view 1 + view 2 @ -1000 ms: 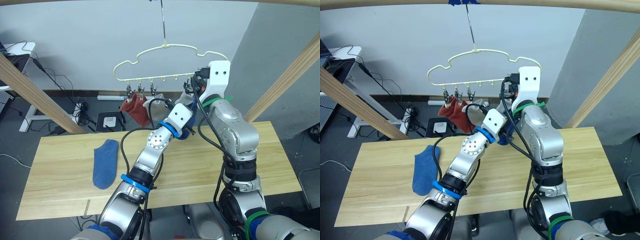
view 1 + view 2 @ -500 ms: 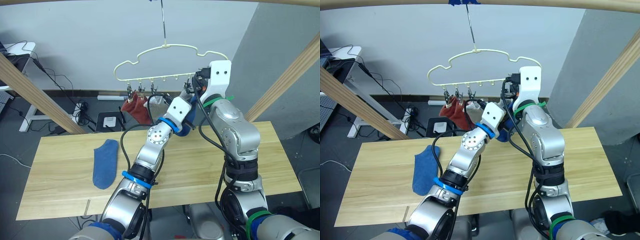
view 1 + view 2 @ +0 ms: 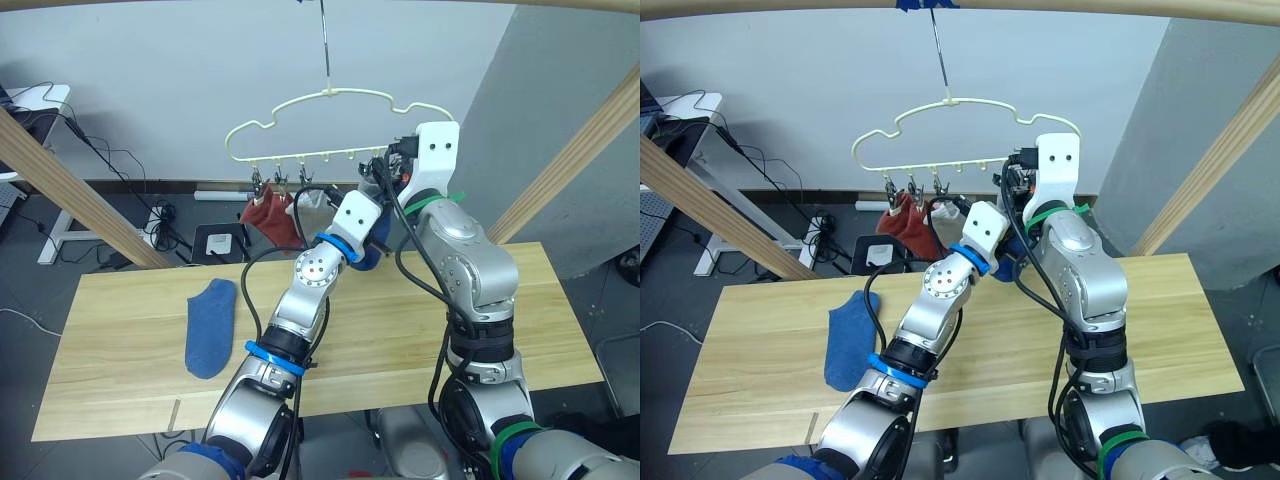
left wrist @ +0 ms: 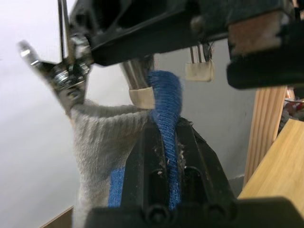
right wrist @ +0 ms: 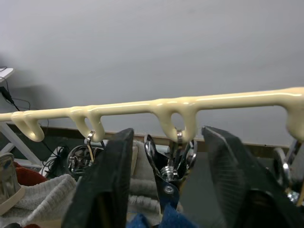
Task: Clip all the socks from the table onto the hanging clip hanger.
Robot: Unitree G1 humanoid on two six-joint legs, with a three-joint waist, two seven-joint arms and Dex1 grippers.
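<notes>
Left wrist view: blue sock (image 4: 166, 114) in left gripper (image 4: 164, 137)

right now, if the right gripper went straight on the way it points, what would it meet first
Most likely the metal clip hanging between the open fingers of the right gripper, under the clip hanger bar. Past that there is only the wall, though depth is hard to judge.

Both arms are raised to the clip hanger (image 3: 330, 125)'s bottom bar. Left gripper (image 4: 164, 142) fingers are pinched on a blue sock (image 4: 166, 109). Right gripper (image 5: 173, 156) fingers are spread around one clip (image 5: 168, 164).
</notes>
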